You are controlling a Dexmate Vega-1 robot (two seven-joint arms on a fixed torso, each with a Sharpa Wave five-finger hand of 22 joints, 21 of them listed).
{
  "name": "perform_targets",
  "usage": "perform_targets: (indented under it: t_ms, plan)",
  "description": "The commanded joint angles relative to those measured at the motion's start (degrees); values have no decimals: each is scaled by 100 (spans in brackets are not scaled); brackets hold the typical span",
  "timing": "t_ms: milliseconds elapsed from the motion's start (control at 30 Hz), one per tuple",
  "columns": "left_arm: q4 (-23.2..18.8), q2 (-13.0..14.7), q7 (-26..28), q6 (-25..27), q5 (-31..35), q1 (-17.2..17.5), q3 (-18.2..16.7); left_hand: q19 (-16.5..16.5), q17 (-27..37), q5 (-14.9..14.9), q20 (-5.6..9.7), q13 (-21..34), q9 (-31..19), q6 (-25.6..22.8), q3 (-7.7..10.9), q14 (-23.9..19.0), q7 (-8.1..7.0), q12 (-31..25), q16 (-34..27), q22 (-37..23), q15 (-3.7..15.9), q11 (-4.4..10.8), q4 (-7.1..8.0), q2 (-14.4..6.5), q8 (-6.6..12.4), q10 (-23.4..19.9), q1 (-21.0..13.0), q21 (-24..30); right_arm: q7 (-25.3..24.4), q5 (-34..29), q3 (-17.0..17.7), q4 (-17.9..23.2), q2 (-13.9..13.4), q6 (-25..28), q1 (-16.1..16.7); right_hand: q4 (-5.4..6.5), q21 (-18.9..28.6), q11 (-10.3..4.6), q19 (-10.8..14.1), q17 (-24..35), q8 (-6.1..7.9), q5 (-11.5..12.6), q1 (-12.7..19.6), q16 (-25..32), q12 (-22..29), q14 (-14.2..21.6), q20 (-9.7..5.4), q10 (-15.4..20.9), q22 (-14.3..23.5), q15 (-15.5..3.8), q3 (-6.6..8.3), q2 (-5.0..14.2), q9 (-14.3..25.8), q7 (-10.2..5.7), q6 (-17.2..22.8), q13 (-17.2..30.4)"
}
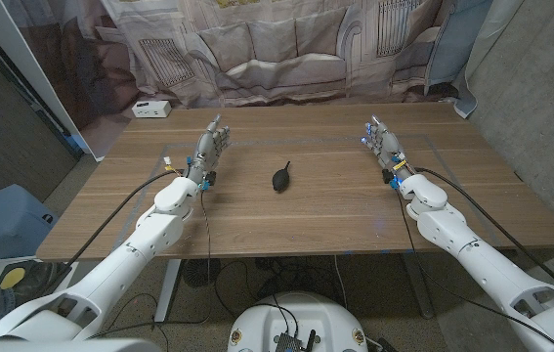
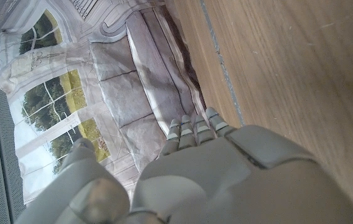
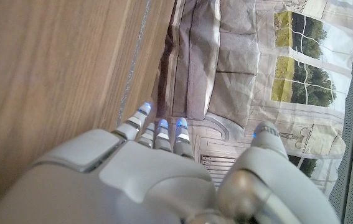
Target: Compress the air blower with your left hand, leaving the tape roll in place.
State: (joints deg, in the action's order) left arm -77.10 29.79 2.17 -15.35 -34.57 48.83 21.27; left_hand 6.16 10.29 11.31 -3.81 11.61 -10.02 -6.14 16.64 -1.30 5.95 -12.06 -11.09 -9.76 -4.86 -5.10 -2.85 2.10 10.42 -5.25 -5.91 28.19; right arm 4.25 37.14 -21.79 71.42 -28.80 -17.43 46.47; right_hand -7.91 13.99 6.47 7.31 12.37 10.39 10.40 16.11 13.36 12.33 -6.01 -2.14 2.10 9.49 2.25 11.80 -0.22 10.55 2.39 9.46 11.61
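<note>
A small black air blower [image 1: 280,178] lies on the wooden table [image 1: 325,200] near its middle, bulb toward me and nozzle pointing away. My left hand [image 1: 209,147] stands to the blower's left, well apart from it, fingers straight and reaching away, holding nothing. My right hand [image 1: 384,143] stands to the blower's right at about the same depth, fingers also extended, holding nothing. In the left wrist view the back of my left hand [image 2: 238,180] is seen beside bare tabletop. In the right wrist view the back of my right hand [image 3: 139,180] shows its lit fingertips [image 3: 161,124] over the wood.
A small white box [image 1: 150,109] sits at the table's far left corner. A printed backdrop of a sofa and windows [image 1: 267,49] hangs behind the far edge. Black cables [image 1: 125,205] run along both arms. Bare wood lies around the blower.
</note>
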Motion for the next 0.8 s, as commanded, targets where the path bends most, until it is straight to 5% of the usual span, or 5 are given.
perform_targets:
  t_ms: [33, 467, 800]
  plan:
    - [-304, 14, 592, 165, 302, 61, 29, -122, 8, 26, 81, 3, -11, -98, 48, -112, 22, -52, -51, -11, 44, 57, -22, -41, 61, -130, -77, 15, 291, 43, -40, -299, 44, -90, -130, 2, 42, 17, 129, 0, 45, 33, 61, 41, 63, 120, -4, 127, 25, -9, 46, -3, 14, 71, 87, 12]
    - [-731, 319, 786, 202, 660, 177, 2, -582, -1, 9, -5, -18, -14, -507, 80, -589, 8, -174, -140, -11, 48, 73, -110, -116, 138, -548, -186, -37, 201, 0, 10, -130, -6, -261, 57, 3, 48, -9, 342, -23, 62, 30, 76, 73, 116, 324, -1, 357, 25, 1, 43, 15, 11, 147, 112, -9]
    - [-648, 247, 748, -300, 905, 219, 39, -791, -6, -8, -69, -20, -18, -672, 115, -811, -3, -215, -162, -10, 79, 67, -204, -126, 153, -735, -310, -69, 179, 11, 93, 120, -135, -345, 235, 8, 37, 36, 396, -29, 67, 28, 75, 80, 123, 392, 31, 422, 25, 19, 38, 21, 11, 165, 123, -16]
